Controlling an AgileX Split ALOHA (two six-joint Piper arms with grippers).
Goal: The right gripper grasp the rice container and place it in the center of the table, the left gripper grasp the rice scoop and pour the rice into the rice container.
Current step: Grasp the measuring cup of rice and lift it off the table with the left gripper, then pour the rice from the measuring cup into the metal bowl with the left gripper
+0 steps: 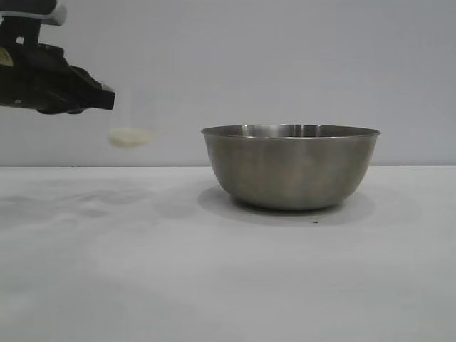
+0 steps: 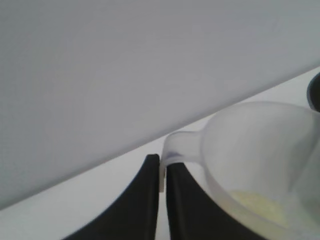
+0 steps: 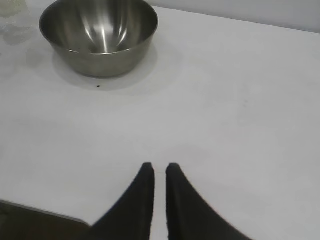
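The steel rice container [image 1: 291, 168] stands upright on the white table, right of centre; it also shows in the right wrist view [image 3: 99, 35], and its inside looks bare. My left gripper [image 1: 96, 98] is in the air at the upper left, shut on the handle of the translucent rice scoop [image 1: 132, 125]. The scoop hangs above the table, left of the bowl, with pale rice [image 1: 130, 137] in its bottom. In the left wrist view my left gripper [image 2: 163, 161] pinches the scoop's handle [image 2: 182, 147], and rice [image 2: 257, 207] lies inside. My right gripper [image 3: 159, 167] is slightly open and empty, low over the table, away from the bowl.
A small dark speck [image 1: 316, 222] lies on the table [image 1: 142, 271] in front of the bowl. A plain grey wall stands behind. The table's near edge [image 3: 40, 212] shows by the right gripper.
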